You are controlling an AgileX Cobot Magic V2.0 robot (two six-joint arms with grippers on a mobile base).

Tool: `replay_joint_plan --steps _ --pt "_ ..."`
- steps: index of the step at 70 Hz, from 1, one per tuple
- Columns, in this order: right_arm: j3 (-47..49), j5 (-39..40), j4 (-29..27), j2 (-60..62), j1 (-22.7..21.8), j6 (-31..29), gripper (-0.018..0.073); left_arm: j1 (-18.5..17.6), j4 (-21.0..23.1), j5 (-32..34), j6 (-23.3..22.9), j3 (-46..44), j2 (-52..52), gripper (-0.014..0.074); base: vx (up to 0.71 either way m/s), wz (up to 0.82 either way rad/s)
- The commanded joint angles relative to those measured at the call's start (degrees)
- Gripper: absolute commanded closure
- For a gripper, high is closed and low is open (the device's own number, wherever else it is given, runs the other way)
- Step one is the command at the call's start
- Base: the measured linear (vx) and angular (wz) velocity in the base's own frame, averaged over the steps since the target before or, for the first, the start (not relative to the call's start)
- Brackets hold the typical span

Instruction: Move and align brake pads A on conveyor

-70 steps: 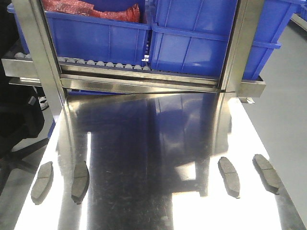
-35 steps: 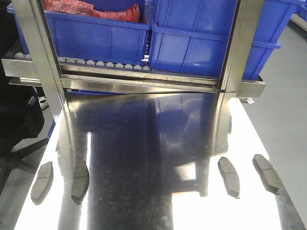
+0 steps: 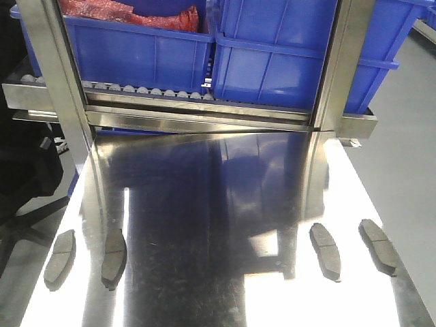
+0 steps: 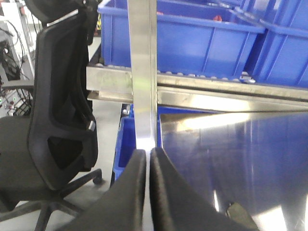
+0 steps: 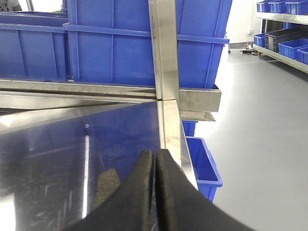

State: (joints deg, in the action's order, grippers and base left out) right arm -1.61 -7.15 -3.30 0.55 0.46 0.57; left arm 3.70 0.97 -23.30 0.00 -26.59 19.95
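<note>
The left claw (image 4: 148, 153) has its two black fingers pressed together with nothing between them. Straight ahead of it rises a steel post (image 4: 143, 72), and beyond that a roller track (image 4: 202, 84) carries blue bins (image 4: 192, 43). To the claw's left stands a black office chair (image 4: 57, 110). Another blue bin (image 4: 124, 144) sits low, just ahead and under the edge of the shiny steel surface (image 4: 240, 154), which spreads out to the claw's right. Low on the right of this claw a dull grey corner (image 4: 238, 215) pokes into view, too cropped to say whether it is a pad.

The right claw (image 5: 155, 153) is also pinched closed and empty. A second steel post (image 5: 166, 62) stands directly ahead of it, with tall blue bins behind on the track. To its right the floor (image 5: 260, 120) falls away, with a blue floor bin (image 5: 204, 163) close by and shelves (image 5: 284, 29) far off. Just to the left of this claw, near its fingers, a rough grey brake pad (image 5: 108, 185) lies flat on the surface. Which of the right-hand pair it is cannot be told.

From the front view neither claw shows. All four pads rest flat on the steel surface, lengthwise away from the robot: the outer left pad (image 3: 60, 259) and inner left pad (image 3: 114, 257) near each other, the inner right pad (image 3: 325, 251) and outer right pad (image 3: 378, 246) near each other. A wide bare stretch of steel lies between the two pairs.
</note>
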Motion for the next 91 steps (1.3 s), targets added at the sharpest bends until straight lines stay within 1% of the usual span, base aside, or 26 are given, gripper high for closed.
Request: replay_joint_plan --steps 1,7,8,14,17,23,31,44,50,55,59,63,66,69,83,91 --pt "-0.36 4.37 0.26 0.58 -0.02 -0.57 0.0563 0.16 0.45 3.54 -0.35 -2.10 0.81 0.0496 0.00 0.00" --pt "-0.36 4.37 0.26 0.58 -0.02 -0.57 0.0563 0.16 0.45 3.54 -0.35 -2.10 0.81 0.0352 0.00 0.00" --pt "-0.36 4.37 0.26 0.58 -0.02 -0.57 0.0563 0.16 0.45 3.49 -0.35 -2.10 0.81 0.0309 0.00 0.00" --pt "-0.36 4.37 0.26 0.58 -0.02 -0.57 0.0563 0.16 0.45 3.49 -0.35 -2.10 0.81 0.0124 0.00 0.00" --pt "-0.36 4.37 0.26 0.58 -0.02 -0.57 0.0563 0.16 0.45 3.49 -0.35 -2.10 0.81 0.0006 0.00 0.00" --pt "-0.36 4.37 0.26 0.58 -0.02 -0.57 0.0563 0.16 0.45 3.39 -0.35 -2.10 0.81 -0.0133 0.00 0.00" --pt "-0.36 4.37 0.26 0.58 -0.02 -0.57 0.0563 0.16 0.45 3.44 -0.35 -2.10 0.81 -0.0128 0.00 0.00" --pt "-0.36 4.37 0.26 0.58 -0.02 -0.57 0.0563 0.05 0.60 3.90 -0.55 -2.23 1.82 -0.0076 0.00 0.00" --pt "-0.36 4.37 0.26 0.58 -0.02 -0.57 0.0563 0.04 2.86 2.77 0.00 -3.01 5.85 -0.0067 0.00 0.00" --pt "-0.36 4.37 0.26 0.58 -0.02 -0.57 0.0563 -0.03 6.71 0.85 3.02 -5.26 10.67 -0.0067 0.00 0.00" --pt "-0.36 4.37 0.26 0.58 -0.02 -0.57 0.0563 -0.21 10.23 -0.26 7.81 -7.53 14.94 -0.0067 0.00 0.00" --pt "-0.36 4.37 0.26 0.58 -0.02 -0.57 0.0563 -0.82 13.92 -0.57 11.42 -9.21 19.27 -0.0067 0.00 0.00" --pt "-0.36 4.37 0.26 0.58 -0.02 -0.57 0.0563 -1.36 15.89 -0.80 13.55 -10.62 22.07 -0.0067 0.00 0.00" --pt "-0.36 4.37 0.26 0.58 -0.02 -0.57 0.0563 -1.95 17.28 -0.85 14.41 -11.59 25.58 -0.0067 0.00 0.00" --pt "-0.36 4.37 0.26 0.58 -0.02 -0.57 0.0563 -5.20 17.00 -3.24 14.19 -16.61 40.84 -0.0067 0.00 0.00" --pt "-0.36 4.37 0.26 0.58 -0.02 -0.57 0.0563 -7.31 16.86 -7.42 11.26 -20.17 49.22 -0.0067 0.00 0.00"
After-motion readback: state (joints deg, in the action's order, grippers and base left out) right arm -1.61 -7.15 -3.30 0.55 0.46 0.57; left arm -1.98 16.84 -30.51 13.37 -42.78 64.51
